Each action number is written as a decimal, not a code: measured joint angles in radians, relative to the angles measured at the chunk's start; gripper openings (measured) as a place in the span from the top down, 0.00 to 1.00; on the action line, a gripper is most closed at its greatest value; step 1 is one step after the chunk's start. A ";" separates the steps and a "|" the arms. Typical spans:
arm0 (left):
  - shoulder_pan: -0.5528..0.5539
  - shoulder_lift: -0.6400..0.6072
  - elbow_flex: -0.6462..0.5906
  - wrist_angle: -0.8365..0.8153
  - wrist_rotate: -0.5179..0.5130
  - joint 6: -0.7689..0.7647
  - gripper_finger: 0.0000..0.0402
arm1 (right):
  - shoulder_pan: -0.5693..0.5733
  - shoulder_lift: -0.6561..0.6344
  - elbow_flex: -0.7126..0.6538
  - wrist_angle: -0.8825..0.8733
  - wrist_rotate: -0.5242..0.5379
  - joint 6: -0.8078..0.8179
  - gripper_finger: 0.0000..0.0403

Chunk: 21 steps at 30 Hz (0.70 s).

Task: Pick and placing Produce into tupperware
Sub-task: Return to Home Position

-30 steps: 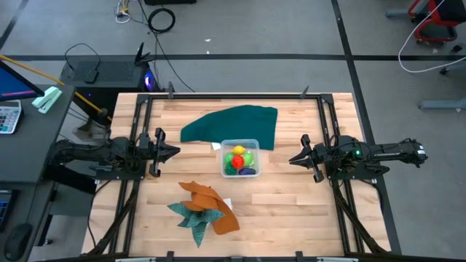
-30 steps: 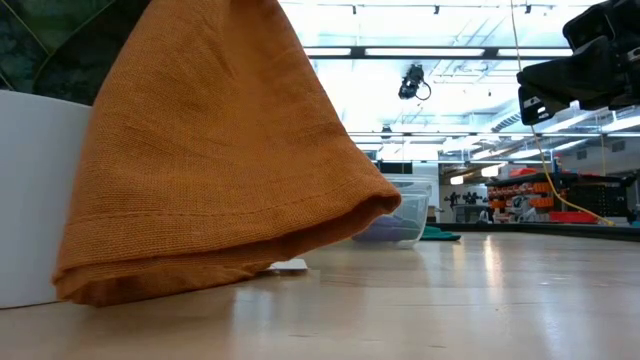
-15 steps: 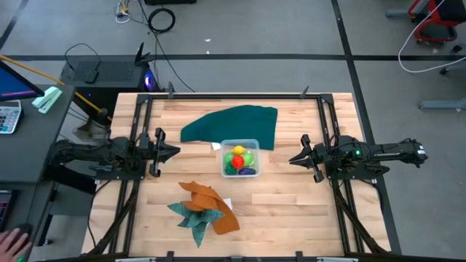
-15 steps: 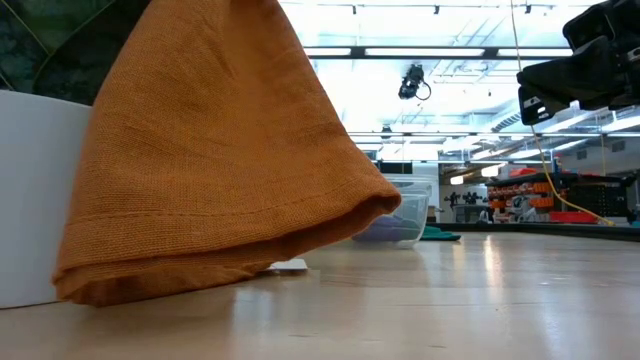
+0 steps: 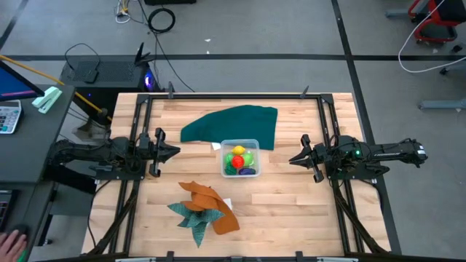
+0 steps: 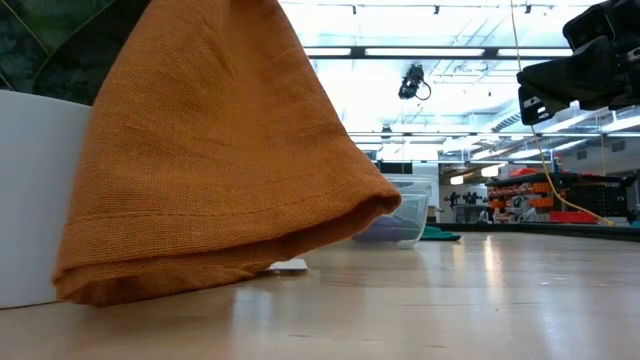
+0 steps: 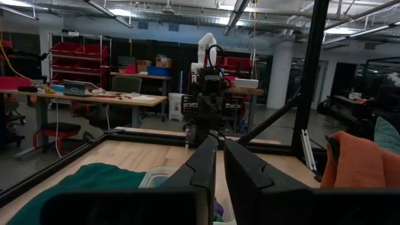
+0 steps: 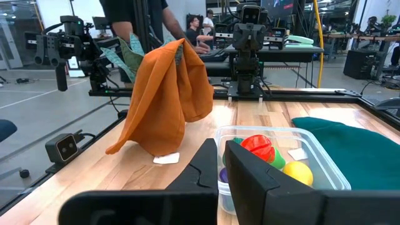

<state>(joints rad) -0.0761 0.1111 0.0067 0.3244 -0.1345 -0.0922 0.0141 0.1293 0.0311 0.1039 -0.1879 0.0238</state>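
The clear tupperware tub (image 5: 240,158) stands at the table's middle and holds the toy produce: a yellow piece (image 5: 239,151), a red one (image 5: 237,160), a light green one (image 5: 249,156) and a purple one (image 5: 248,172). It also shows in the right wrist view (image 8: 281,164). My left gripper (image 5: 175,152) hovers left of the tub, shut and empty. My right gripper (image 5: 293,159) hovers right of the tub, shut and empty. Both point toward the tub.
A large dark green cloth (image 5: 231,125) lies behind the tub. An orange cloth is draped by a potted plant toward the near edge; the cloth fills the low view (image 6: 210,150). A black frame (image 5: 233,95) rims the table. People stand beyond the table (image 8: 134,15).
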 joint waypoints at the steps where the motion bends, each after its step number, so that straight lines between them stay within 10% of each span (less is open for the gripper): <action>1: 0.000 0.000 0.000 0.000 0.000 0.000 0.90 | 0.000 0.000 0.000 0.000 0.000 0.000 1.00; 21: 0.000 0.000 0.000 0.000 0.000 0.000 0.90 | 0.000 0.000 0.000 0.000 0.000 0.000 1.00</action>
<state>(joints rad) -0.0761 0.1112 0.0067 0.3241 -0.1349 -0.0922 0.0139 0.1291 0.0311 0.1038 -0.1879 0.0238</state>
